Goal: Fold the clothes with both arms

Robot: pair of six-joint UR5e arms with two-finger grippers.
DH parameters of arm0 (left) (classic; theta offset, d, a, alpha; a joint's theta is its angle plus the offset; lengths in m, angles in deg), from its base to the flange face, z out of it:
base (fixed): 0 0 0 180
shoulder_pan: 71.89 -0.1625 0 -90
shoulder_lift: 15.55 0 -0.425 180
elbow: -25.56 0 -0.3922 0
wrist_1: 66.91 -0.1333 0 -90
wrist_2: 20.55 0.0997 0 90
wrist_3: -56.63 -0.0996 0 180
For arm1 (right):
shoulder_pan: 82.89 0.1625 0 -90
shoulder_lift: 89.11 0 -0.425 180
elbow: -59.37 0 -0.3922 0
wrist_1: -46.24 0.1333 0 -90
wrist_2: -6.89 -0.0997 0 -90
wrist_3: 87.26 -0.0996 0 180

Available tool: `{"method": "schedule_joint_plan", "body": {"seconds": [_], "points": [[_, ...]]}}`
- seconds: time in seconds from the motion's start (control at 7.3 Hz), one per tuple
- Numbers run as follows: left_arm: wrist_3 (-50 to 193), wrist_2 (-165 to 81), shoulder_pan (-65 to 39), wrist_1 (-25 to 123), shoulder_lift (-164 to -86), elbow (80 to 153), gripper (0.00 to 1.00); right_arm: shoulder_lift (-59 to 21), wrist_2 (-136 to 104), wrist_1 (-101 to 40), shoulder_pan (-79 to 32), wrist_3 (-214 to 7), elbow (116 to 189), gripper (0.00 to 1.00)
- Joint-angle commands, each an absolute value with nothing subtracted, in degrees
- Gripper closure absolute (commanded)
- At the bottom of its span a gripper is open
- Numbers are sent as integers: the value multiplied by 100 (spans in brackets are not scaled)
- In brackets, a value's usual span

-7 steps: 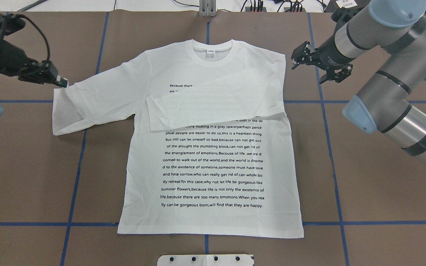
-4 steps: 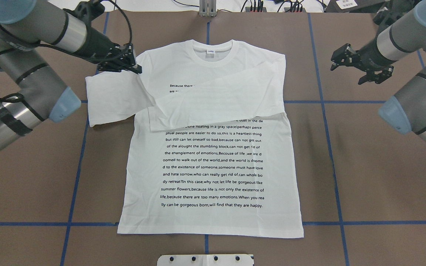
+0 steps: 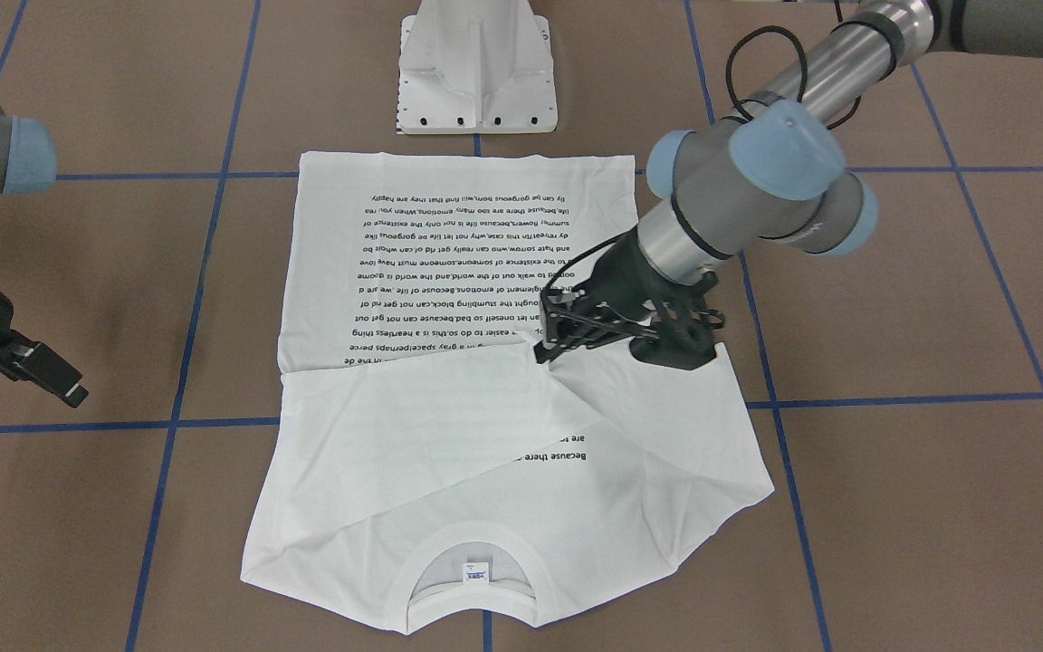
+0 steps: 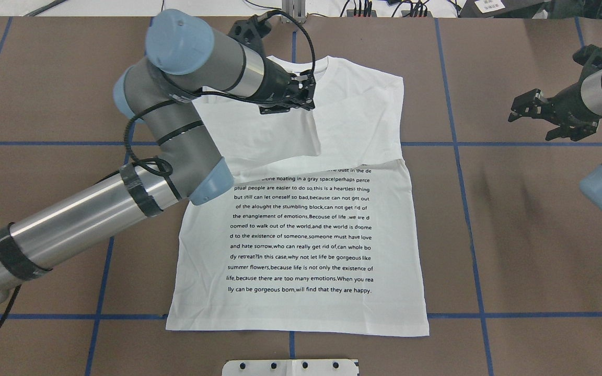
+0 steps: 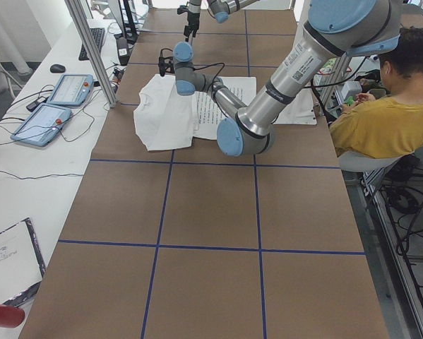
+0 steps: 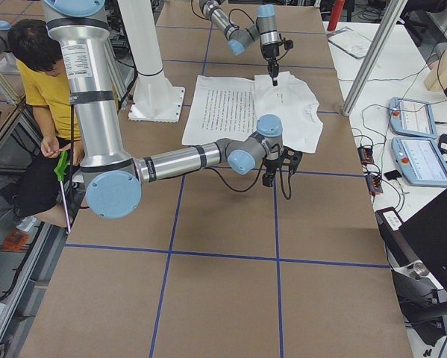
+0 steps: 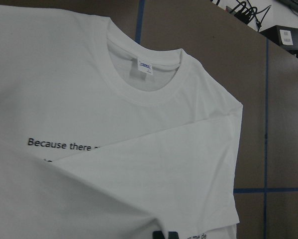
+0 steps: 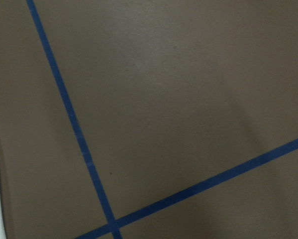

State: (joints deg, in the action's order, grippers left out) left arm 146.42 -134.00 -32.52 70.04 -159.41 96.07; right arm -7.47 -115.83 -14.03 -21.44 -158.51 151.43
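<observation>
The clothes are one white long-sleeved T-shirt (image 4: pixel 301 235) lying flat on the brown table, black text facing up and collar (image 7: pixel 144 84) at the far end. One sleeve lies folded across the chest. My left gripper (image 4: pixel 306 103) hangs over the upper chest, shut on the other sleeve (image 4: pixel 264 130), which drapes from it over the first. The front-facing view shows this gripper (image 3: pixel 543 350) pinching the cloth. My right gripper (image 4: pixel 533 124) hovers open and empty over bare table right of the shirt, also seen at the front-facing view's left (image 3: pixel 64 388).
Blue tape lines (image 4: pixel 468 209) cross the table. The white pedestal base (image 3: pixel 476 72) stands at the shirt's hem. A person in a yellow shirt (image 5: pixel 388 120) sits behind the robot. Tablets (image 5: pixel 56 106) lie on a side bench.
My left gripper has carried the sleeve from the shirt's left side rightward over the chest. My right gripper has drawn back to the right, away from the shirt.
</observation>
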Motion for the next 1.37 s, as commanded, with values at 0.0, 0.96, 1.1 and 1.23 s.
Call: {"method": "schedule_joint_plan", "body": {"seconds": [0.0,0.96,1.1,1.23], "points": [[14707,-13059,-3497,7011,-16793,8877,100,-702,-11572,-1282,-2119,-15827,15016,0],[14637,-12048,-4279,7116,-17041,8366,100,-702,-11572,-1282,-2119,-15827,15016,0],[14637,-11978,-4306,7151,-17050,8278,100,-711,-11572,-1282,-2119,-15827,15016,0],[14637,-11830,-4349,7186,-17103,8216,100,-711,-11572,-1291,-2128,-15827,14999,0]]}}
